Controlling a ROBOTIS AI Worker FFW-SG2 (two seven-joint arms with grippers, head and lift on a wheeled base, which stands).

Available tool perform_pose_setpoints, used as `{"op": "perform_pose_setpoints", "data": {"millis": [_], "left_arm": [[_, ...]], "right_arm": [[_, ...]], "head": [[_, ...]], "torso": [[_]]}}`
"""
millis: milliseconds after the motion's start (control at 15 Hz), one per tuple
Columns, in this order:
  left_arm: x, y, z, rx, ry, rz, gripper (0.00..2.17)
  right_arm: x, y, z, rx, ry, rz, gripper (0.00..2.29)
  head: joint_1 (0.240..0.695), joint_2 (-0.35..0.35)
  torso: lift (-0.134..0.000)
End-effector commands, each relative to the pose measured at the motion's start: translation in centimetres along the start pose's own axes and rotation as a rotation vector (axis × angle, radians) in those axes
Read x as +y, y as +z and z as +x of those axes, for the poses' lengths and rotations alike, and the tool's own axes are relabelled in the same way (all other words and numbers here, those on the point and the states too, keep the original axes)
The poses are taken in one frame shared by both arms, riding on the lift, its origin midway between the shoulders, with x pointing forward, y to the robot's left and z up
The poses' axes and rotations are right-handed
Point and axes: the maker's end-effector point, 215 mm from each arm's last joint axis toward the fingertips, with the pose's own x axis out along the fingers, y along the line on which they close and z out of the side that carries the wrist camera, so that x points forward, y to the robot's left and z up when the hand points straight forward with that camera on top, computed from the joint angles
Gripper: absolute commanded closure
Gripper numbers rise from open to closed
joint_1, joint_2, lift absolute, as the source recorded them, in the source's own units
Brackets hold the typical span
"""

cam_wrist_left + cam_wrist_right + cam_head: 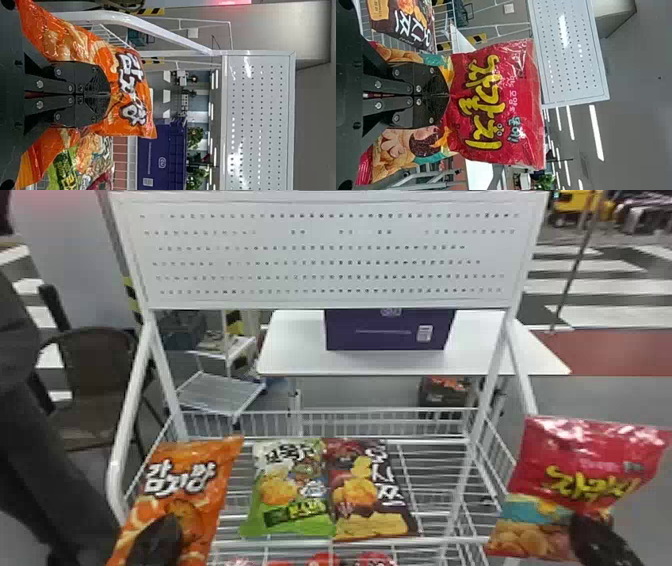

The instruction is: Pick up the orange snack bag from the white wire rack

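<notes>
Left gripper [109, 95] pinching orange snack bag [185, 490], left side of white wire rack [114, 475]; right gripper [449, 95] pinching red bag [494, 103], rack's right — orange likely light, slick, crushable, best held gently mid-body.

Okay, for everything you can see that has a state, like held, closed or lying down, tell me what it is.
Orange snack bag: tilted, pinched in the left jaws
Left jaws: closed on the orange snack bag
Red snack bag: pinched in the right jaws
Right jaws: closed on the red snack bag
Green snack bag: lying face up on the rack
</notes>
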Motion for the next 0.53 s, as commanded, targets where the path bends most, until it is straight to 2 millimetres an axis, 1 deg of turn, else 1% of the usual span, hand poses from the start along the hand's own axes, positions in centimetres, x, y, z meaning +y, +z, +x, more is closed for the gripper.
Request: {"op": "perform_pose_setpoints", "data": {"millis": [0, 467], "left_arm": [[-0.01, 0.11, 0.01, -0.002, 0.0, 0.001, 1.88], [-0.01, -0.01, -0.09, 0.001, 0.0, 0.003, 1.88]], "right_arm": [[0.01, -0.11, -0.04, 0.002, 0.0, 0.002, 2.24], [-0.01, -0.11, 0.08, 0.002, -0.001, 0.004, 2.24]], "head": [[0.499, 0.0], [0.499, 0.0]], "torso": [[0.0], [0.0]]}}
